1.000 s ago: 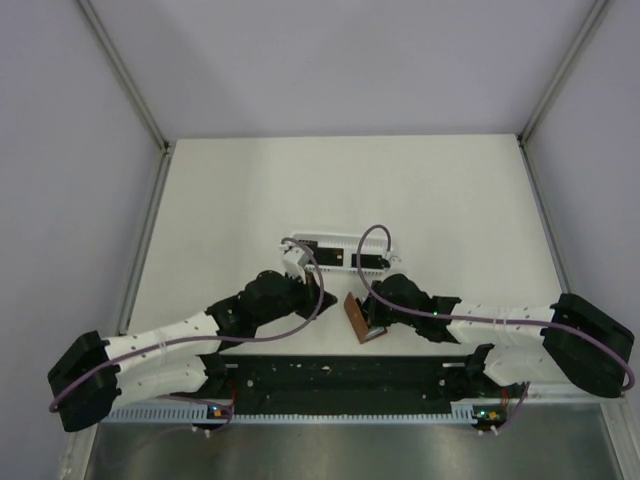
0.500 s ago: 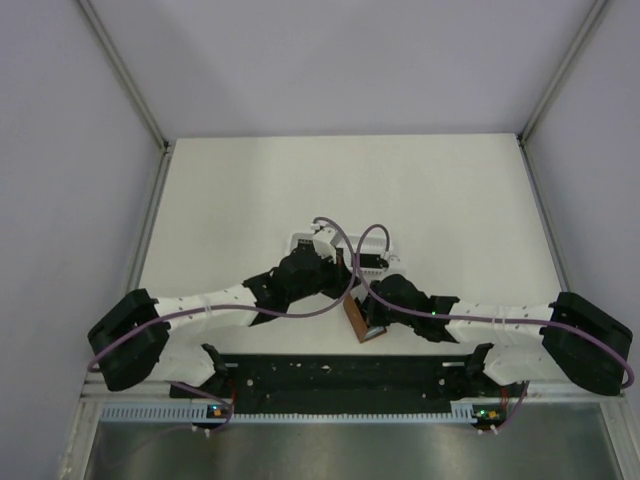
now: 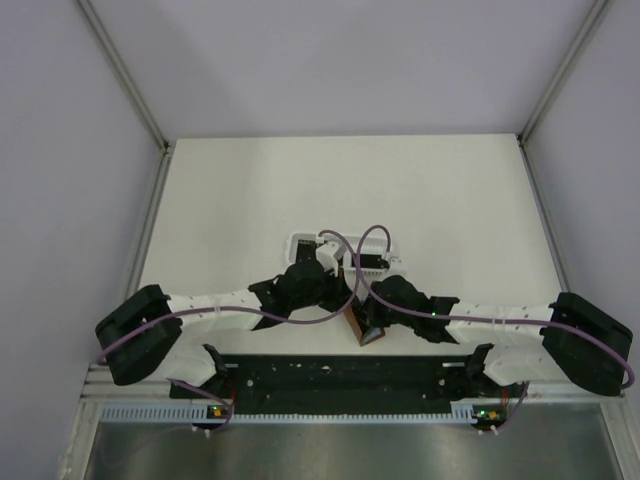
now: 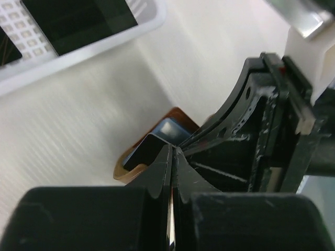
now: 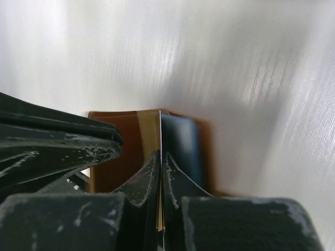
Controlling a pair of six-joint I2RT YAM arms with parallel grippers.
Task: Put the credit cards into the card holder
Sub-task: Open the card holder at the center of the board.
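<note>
Looks like the insertion step, with the approach nearly done. Pinches shut with the left gripper (image 4: 171, 151) on a thin sliver, apparently a held card (image 4: 170, 230) seen edge-on, though hard to confirm from so narrow a line. Hovers with those tips close over the mouth of the card holder (image 4: 127, 168), brown, resting on the table (image 3: 300, 180) on the near side of the white basket (image 4: 78, 49). Clamps the right gripper (image 5: 159, 155) fully closed on the holder's upright flap (image 5: 151, 130), propping it open and baring the bluish inner pocket (image 5: 180, 140). Calls next, at a guess, for lining the card's edge up with that pocket slot and sliding it down without loosening the pinch too soon; needs the right-hand hold steady so as not to let the flap fold shut. Shows, inside the basket, at least two more black credit cards (image 4: 78, 21) lying flat. Reveals nothing certain inside the holder's pockets: too dark and blurred to tell of any card already inside.
</note>
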